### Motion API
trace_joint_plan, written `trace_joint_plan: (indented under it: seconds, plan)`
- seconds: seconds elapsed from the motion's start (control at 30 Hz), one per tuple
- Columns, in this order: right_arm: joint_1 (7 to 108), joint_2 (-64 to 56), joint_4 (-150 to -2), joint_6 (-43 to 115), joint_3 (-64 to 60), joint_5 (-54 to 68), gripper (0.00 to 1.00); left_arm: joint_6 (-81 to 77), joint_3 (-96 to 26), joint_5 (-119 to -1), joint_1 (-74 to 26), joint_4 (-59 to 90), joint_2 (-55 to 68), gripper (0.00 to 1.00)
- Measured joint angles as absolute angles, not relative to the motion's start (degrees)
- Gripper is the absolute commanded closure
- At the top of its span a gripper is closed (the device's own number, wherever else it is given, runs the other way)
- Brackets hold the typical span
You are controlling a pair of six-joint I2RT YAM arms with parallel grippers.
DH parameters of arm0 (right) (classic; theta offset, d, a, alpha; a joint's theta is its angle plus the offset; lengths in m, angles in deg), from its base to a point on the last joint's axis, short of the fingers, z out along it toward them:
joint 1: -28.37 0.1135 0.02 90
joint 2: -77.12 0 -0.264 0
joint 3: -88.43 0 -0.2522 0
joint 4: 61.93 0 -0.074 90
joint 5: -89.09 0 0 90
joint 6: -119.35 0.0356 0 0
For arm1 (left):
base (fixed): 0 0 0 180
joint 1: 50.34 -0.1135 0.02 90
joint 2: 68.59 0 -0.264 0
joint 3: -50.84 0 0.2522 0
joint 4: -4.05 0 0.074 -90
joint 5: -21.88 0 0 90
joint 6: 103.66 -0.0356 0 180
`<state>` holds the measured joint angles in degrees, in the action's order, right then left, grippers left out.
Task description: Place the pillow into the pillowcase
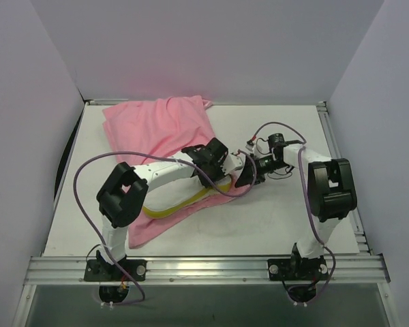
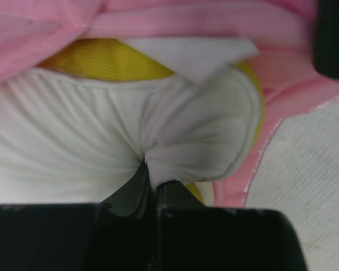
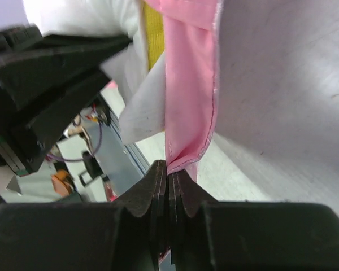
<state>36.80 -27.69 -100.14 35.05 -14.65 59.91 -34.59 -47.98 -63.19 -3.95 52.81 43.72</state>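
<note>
The pink pillowcase (image 1: 160, 129) lies wrinkled across the left and middle of the table. The white pillow (image 2: 73, 135) with yellow trim (image 1: 170, 208) sits partly inside its open end. My left gripper (image 1: 215, 158) is shut on a pinch of the pillow's white cloth (image 2: 175, 152) near its corner, as the left wrist view (image 2: 150, 172) shows. My right gripper (image 1: 244, 178) is shut on the hem of the pillowcase (image 3: 189, 113), seen in the right wrist view (image 3: 170, 172). The two grippers are close together at the pillowcase's opening.
White walls enclose the table on three sides. A metal rail (image 1: 204, 267) runs along the near edge under the arm bases. Purple cables (image 1: 82, 184) loop beside the left arm. Bare table surface (image 1: 273, 225) lies at the front right.
</note>
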Motion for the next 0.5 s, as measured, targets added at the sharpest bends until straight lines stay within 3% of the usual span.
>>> trace_joint_plan:
  seconds: [0.2, 0.5]
  plan:
    - [35.6, -26.3, -107.1, 24.9, -18.7, 59.9, 1.00, -21.0, -51.4, -77.9, -1.8, 50.7, 46.9, 1.00]
    - [27.0, -22.2, -121.4, 14.9, -16.1, 63.1, 1.00, -12.2, -53.8, -89.2, -14.9, 47.1, 47.1, 1.00]
